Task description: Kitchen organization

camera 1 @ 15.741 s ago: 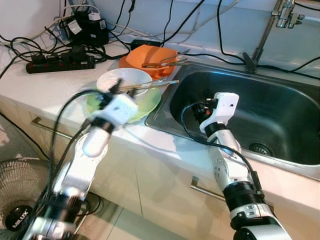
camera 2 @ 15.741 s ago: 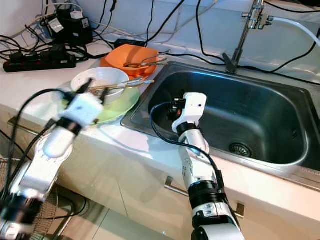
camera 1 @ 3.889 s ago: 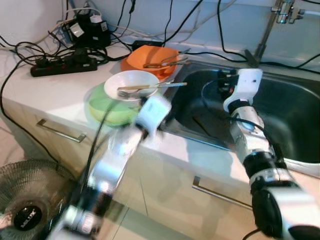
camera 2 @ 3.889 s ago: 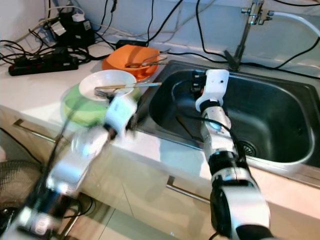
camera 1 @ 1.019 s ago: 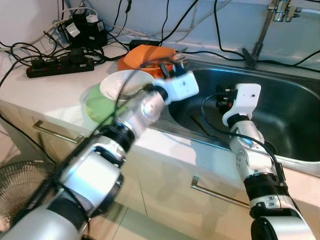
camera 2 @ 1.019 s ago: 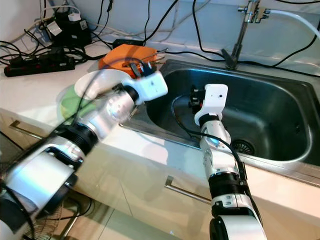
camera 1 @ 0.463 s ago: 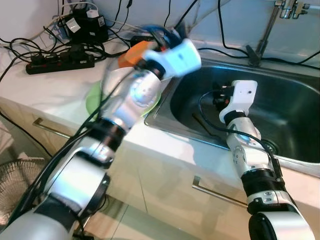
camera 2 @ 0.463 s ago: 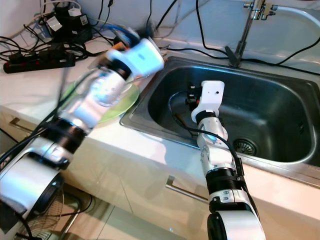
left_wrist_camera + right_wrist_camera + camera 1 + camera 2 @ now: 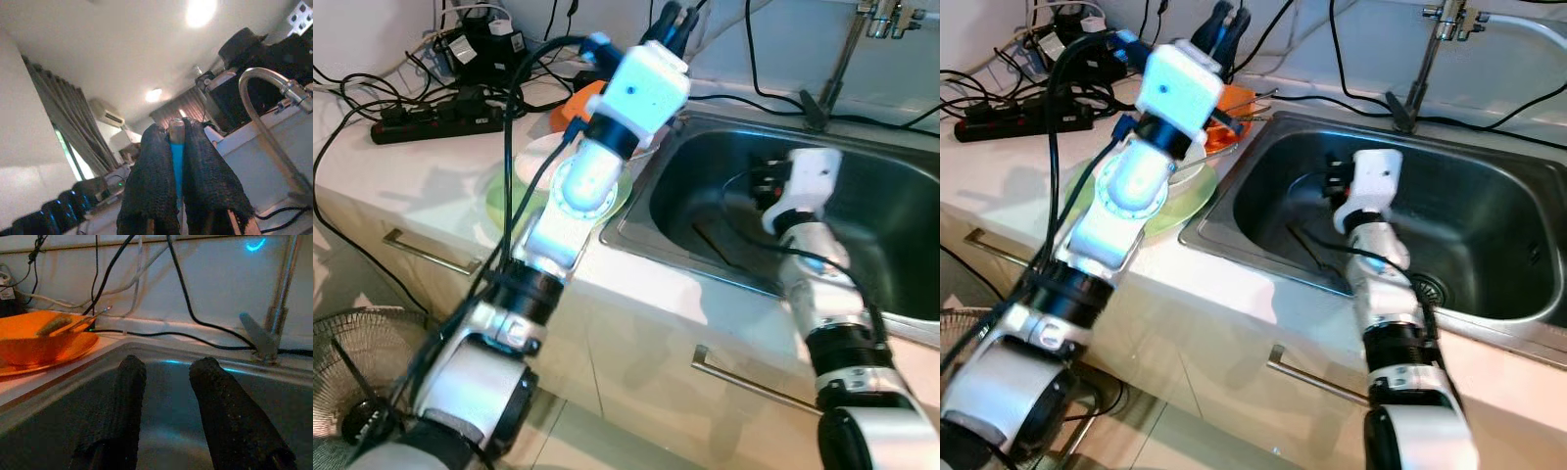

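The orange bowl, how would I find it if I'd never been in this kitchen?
Start at the steel sink. On the white counter just past its far left corner, by the tangle of black cables, sits the orange bowl with metal utensils lying in it. It is the bright orange dish; the plate nearer the counter's front edge is green.

One steel sink with one tap at its back rim; on the counter to its left stand one orange bowl, one white bowl and one green plate. There is one black power strip, black adapter blocks behind it, one fan on the floor and two cabinet handles. The robot has two arms, so two grippers: the left gripper and the right gripper
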You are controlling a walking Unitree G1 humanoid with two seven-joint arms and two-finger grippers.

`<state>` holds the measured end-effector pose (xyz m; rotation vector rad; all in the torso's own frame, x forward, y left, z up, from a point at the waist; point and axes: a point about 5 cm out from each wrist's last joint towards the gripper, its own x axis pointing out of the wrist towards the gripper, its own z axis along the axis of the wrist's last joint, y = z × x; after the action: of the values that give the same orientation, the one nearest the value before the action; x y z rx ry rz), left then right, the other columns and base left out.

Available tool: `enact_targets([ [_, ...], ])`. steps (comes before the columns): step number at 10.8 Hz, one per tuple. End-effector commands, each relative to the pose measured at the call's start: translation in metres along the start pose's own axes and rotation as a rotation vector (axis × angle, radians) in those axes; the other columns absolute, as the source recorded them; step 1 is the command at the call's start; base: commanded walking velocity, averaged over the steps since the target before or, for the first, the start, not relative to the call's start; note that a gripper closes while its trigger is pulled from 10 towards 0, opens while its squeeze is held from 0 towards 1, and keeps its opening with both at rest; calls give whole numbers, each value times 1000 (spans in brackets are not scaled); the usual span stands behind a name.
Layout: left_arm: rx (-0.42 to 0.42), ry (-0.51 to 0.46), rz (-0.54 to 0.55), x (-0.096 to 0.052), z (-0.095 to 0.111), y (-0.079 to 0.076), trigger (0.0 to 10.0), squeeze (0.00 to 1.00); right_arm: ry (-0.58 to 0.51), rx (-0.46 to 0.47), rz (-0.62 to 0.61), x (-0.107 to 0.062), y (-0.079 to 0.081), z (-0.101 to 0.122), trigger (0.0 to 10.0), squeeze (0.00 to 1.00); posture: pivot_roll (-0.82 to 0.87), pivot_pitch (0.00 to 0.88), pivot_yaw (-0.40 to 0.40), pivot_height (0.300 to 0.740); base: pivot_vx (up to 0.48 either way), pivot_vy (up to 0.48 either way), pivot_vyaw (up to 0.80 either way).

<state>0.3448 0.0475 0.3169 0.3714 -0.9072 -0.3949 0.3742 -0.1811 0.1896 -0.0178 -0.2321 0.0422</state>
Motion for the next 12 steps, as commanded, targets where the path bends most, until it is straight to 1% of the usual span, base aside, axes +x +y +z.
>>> enact_targets([
  [1,-48,-42,-2,1,11,2,10000,0,-55,12,-2,1,-6,12,10000,0,115,8,53,740,0,0,0],
  [2,-79,-90,-19,4,22,2,10000,0,-65,1,26,0,-6,13,10000,0,115,0,53,740,0,0,0],
  [4,-159,-147,-61,6,38,-1,10000,0,-71,9,39,-1,-7,12,10000,0,116,0,53,740,0,0,0],
  [5,-221,-168,-106,4,44,-6,10000,0,-76,12,58,-1,-5,13,10000,0,119,0,50,740,0,0,0],
  [6,-270,-171,-119,3,46,-8,10000,0,-79,16,70,0,-3,13,10000,0,117,0,50,740,0,0,0],
  [7,-365,-160,-128,3,45,-11,10000,0,-88,14,97,1,0,17,10000,0,117,0,49,740,0,0,0],
  [8,-462,-118,-117,1,40,-13,10000,0,-93,5,119,0,0,18,10000,0,116,0,51,740,0,0,0],
  [9,-508,-82,-124,-3,34,-17,10000,0,-88,-1,129,-1,-1,16,10000,0,116,0,52,740,0,0,0],
  [10,-528,-39,-138,-7,26,-22,10000,0,-81,-11,136,-2,-3,16,10000,0,114,0,53,740,0,0,0],
  [11,-545,-7,-138,-10,21,-22,10000,0,-83,-14,141,-3,-7,17,10000,690,112,0,54,740,0,0,0],
  [12,-550,2,-135,-11,20,-21,10000,0,-81,-14,141,-3,-8,17,10000,859,112,0,54,740,0,0,0],
])
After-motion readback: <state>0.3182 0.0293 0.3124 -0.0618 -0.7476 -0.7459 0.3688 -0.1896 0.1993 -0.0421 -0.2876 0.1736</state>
